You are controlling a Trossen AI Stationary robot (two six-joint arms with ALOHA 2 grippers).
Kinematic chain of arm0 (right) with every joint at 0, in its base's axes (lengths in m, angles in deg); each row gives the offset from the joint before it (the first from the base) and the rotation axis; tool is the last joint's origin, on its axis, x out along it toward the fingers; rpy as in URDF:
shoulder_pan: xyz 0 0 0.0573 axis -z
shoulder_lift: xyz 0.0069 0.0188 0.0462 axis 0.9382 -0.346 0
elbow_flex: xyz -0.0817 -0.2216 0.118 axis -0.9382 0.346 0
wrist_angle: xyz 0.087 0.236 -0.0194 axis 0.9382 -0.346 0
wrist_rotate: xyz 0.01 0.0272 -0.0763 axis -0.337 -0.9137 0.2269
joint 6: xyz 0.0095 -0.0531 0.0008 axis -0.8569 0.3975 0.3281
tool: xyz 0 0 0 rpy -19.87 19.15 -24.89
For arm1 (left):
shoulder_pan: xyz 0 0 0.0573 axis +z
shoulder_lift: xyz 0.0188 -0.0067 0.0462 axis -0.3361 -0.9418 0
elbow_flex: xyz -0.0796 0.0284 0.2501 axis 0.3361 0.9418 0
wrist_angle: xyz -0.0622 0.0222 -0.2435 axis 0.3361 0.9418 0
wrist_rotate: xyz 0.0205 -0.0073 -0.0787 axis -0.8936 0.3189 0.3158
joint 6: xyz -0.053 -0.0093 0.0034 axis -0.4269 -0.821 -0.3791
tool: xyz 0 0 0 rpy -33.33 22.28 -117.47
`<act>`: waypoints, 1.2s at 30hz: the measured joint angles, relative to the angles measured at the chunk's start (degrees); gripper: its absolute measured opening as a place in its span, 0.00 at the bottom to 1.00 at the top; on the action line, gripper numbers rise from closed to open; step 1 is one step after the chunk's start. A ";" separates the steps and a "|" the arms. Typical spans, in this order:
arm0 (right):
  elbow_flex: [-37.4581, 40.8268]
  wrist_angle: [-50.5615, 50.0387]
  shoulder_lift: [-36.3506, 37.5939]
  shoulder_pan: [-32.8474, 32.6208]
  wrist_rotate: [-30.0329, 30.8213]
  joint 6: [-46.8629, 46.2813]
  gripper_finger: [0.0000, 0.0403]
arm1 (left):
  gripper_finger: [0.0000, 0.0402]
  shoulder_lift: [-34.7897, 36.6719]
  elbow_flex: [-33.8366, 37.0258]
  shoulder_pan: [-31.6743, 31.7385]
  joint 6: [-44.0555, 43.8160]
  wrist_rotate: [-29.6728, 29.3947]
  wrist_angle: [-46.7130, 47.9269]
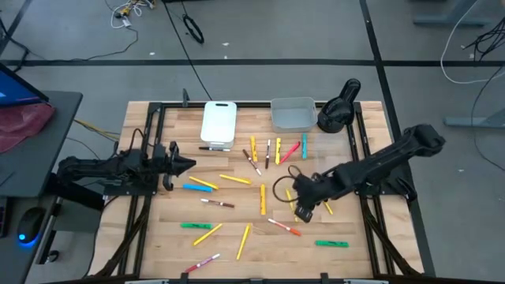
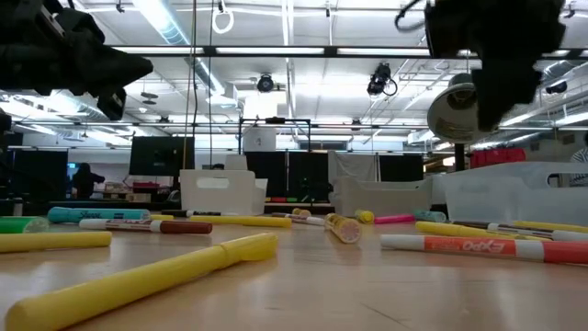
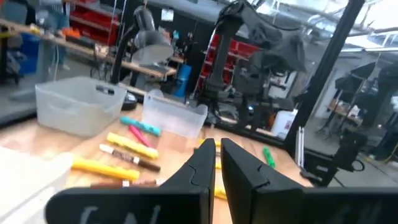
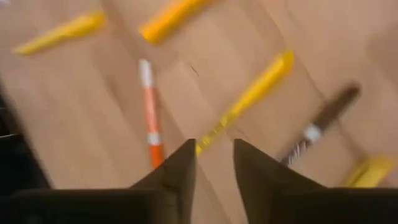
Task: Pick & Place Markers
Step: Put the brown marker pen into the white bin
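Right end effector [image 4: 214,158] hangs spread just over a yellow marker [image 4: 255,93] on the desk [image 1: 237,237], looks lined up to pinch it, left end effector [image 3: 217,163] parked pressed together.

Two matte black jointed arms, each end effector [image 4: 214,163] with wedge-shaped fingers.

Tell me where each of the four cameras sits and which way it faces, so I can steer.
High view: overhead, straight down on table, both arms.
Low view: tabletop height, level across markers into the room; arms overhead.
Left wrist view: past the shut left gripper toward two bins.
Right wrist view: down past the parted right gripper at an orange-white marker.
Shared: that marker shows in the high view.
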 joint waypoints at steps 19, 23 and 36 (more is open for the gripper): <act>0.00 -6.40 -15.68 -5.14 12.60 -22.08 0.37 | 0.07 0.00 0.00 -0.02 -3.10 0.00 0.68; 1.29 -4.83 -16.08 -5.12 13.25 -22.12 0.32 | 0.07 0.00 -0.01 -0.02 -3.12 0.00 0.67; 8.49 2.48 -15.64 -5.57 13.29 -24.66 0.15 | 0.07 0.00 0.01 -0.02 -3.14 -0.01 0.66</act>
